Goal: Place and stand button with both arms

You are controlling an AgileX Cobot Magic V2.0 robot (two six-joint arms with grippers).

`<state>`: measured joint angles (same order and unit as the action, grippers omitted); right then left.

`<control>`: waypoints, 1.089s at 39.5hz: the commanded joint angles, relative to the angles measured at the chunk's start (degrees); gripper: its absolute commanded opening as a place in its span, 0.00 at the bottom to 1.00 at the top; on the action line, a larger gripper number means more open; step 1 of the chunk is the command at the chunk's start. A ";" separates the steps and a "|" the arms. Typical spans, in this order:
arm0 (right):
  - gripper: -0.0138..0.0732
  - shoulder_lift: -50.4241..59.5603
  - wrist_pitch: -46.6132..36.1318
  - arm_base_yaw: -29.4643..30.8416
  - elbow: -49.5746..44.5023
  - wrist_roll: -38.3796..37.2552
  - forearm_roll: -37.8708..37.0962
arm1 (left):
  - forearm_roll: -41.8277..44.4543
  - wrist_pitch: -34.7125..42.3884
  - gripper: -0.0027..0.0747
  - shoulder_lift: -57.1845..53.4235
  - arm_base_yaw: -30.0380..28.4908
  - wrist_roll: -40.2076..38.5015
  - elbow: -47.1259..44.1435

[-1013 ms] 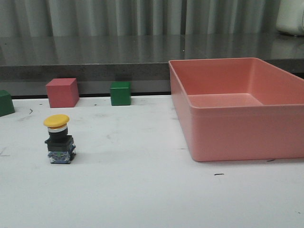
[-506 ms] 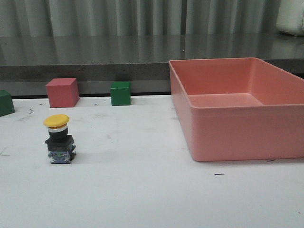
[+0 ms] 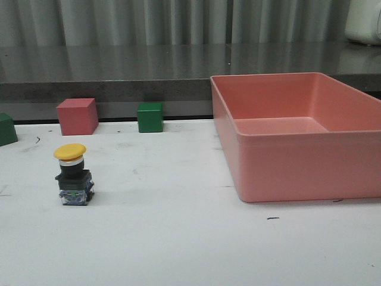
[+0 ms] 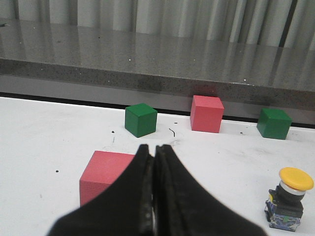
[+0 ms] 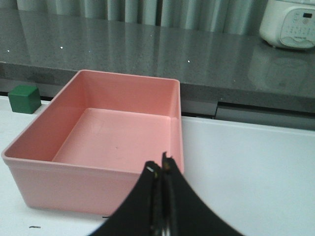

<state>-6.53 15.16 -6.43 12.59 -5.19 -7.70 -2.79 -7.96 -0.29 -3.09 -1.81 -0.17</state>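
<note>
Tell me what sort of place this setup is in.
Probably a lab or test bench, not a home or factory floor. A plain white table holds only practice props: coloured cubes, an empty pink bin and one push-button. A grey stone counter and curtain run behind.

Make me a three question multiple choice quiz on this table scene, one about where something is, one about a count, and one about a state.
1. Where is the button in the front view?
A. Inside the pink bin
B. On the table, left of the pink bin
C. On top of a cube

2. How many green cubes does the left wrist view show?
A. Two
B. Four
C. None

3. How does the button stand?
A. On its side
C. Cap down
B. Upright, yellow cap on top

Answers:
1 B: it sits on the white table, apart from the pink bin.
2 A: one green cube left of a red cube, another right of it.
3 B: its base rests on the table.
</note>
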 commanded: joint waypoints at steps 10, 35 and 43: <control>0.08 3.13 -11.45 6.43 -10.57 1.55 10.82 | -0.40 5.24 0.01 -1.40 0.02 -0.62 -0.47; 0.08 8.18 -7.76 7.84 -13.89 1.55 11.14 | -0.40 5.24 0.01 -1.30 0.02 -0.62 -0.47; 0.08 8.18 -7.76 7.84 -13.89 1.55 11.14 | -0.40 5.24 0.01 -1.30 0.02 -0.62 -0.47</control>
<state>0.57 11.51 1.07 -1.51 -4.07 3.29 -2.79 -7.71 -0.29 -3.09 -1.81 -0.17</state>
